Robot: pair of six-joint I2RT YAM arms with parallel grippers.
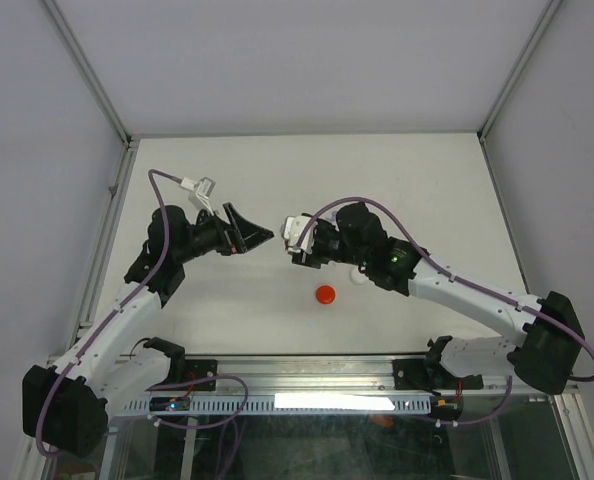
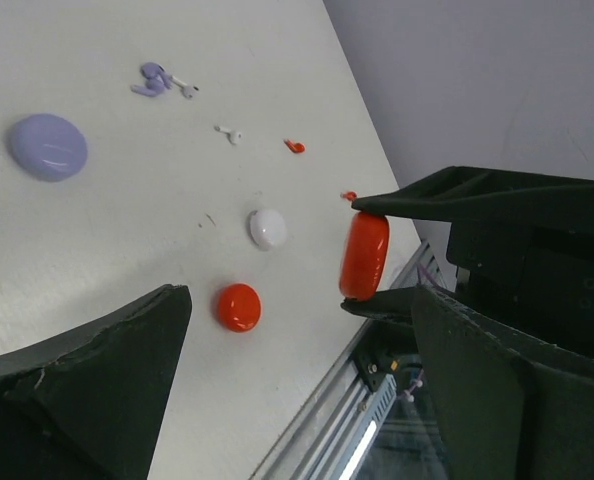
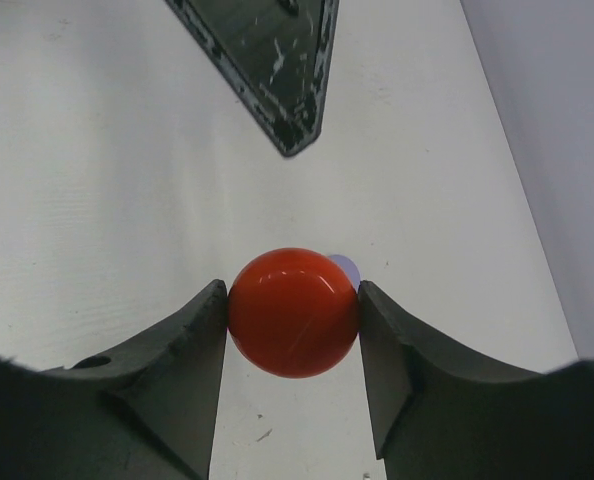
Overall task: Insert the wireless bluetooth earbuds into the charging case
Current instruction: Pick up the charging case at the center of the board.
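Note:
My right gripper [image 3: 293,300] is shut on a round red charging case [image 3: 293,312], pinched by its rim above the table. The same case [image 2: 364,255] shows edge-on in the left wrist view. My left gripper [image 2: 299,295] stands wide open with nothing in it, its tips facing the right gripper [image 1: 292,242] across a small gap. The left gripper [image 1: 255,238] sits mid-table. Tiny stemmed earbuds lie loose on the table: lilac ones [image 2: 152,80], a white one [image 2: 229,132] and a red one [image 2: 294,146], with one more red earbud [image 2: 349,196] close to the held case.
Other round cases lie on the white table [image 1: 227,180]: a red one [image 1: 325,294] [image 2: 238,306], a white one [image 2: 267,228] and a lilac one [image 2: 47,146]. A metal rail [image 1: 307,375] runs along the near edge. One left finger [image 3: 277,70] reaches into the right wrist view from above.

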